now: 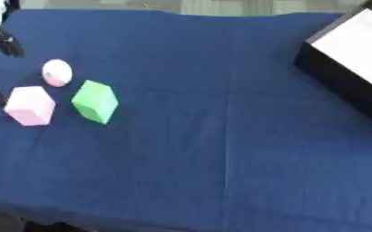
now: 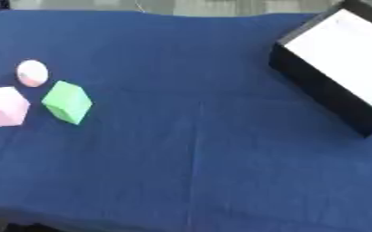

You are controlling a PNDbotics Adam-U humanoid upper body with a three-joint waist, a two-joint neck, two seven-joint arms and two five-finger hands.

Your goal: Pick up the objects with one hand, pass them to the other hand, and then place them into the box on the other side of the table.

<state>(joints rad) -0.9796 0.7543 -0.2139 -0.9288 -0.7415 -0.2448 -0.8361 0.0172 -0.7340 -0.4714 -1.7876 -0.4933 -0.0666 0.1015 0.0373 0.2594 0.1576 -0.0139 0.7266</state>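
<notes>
- left robot hand [image 1: 0, 38] up at the far-left edge, dark fingers hanging down, nothing held, can't tell how far open
- pink cube [image 1: 30, 106], pinkish-white egg shape [image 1: 56, 72] and green block [image 1: 95, 101] bunched together on the blue-covered desk [image 1: 221, 136], left side
- black box [image 2: 332, 77] with white inside, far right, well apart from those
</notes>
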